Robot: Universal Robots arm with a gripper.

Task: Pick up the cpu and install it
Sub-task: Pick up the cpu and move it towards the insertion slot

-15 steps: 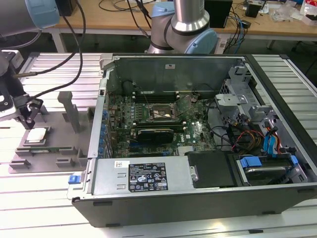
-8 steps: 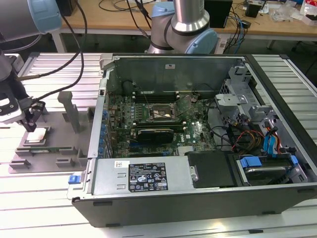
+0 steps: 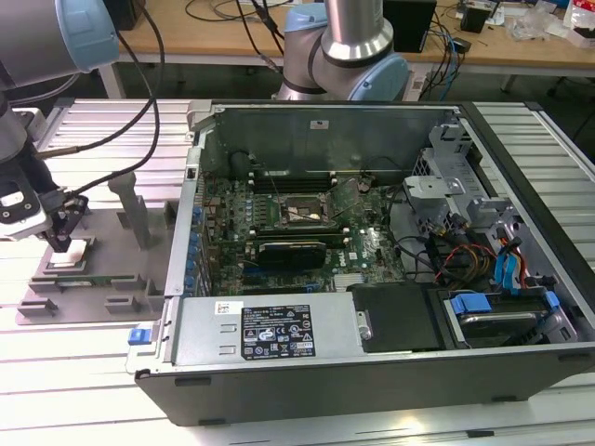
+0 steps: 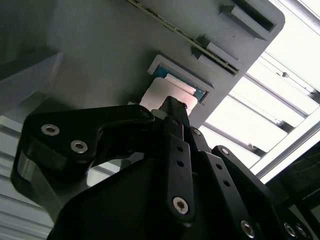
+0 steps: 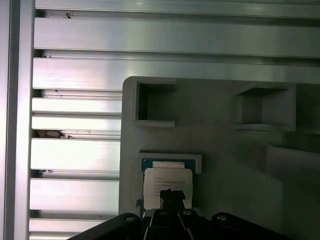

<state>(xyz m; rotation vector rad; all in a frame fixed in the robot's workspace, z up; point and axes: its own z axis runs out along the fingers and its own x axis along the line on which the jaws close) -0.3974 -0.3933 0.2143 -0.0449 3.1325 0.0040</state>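
Observation:
The cpu [image 3: 74,254] lies flat in a shallow square recess of the grey fixture plate [image 3: 112,232] at the exterior view's left. Its silvery top plate faces up in both wrist views [image 4: 159,93] [image 5: 167,179]. My gripper [image 3: 62,243] hangs directly over the cpu. The black fingers are drawn together into one narrow tip [image 4: 172,107] [image 5: 172,196] above the middle of the chip. I cannot tell whether the tip touches it. The black cpu socket [image 3: 299,212] sits on the motherboard inside the open computer case [image 3: 307,325], far off toward the exterior view's right.
A long green memory stick [image 3: 93,278] rests in a slot of the fixture plate near the cpu. Grey posts [image 3: 138,214] stand up from the plate. The case's tall side wall [image 3: 181,242] lies between the fixture and the motherboard. Cables and drive cages [image 3: 465,242] crowd the case's right.

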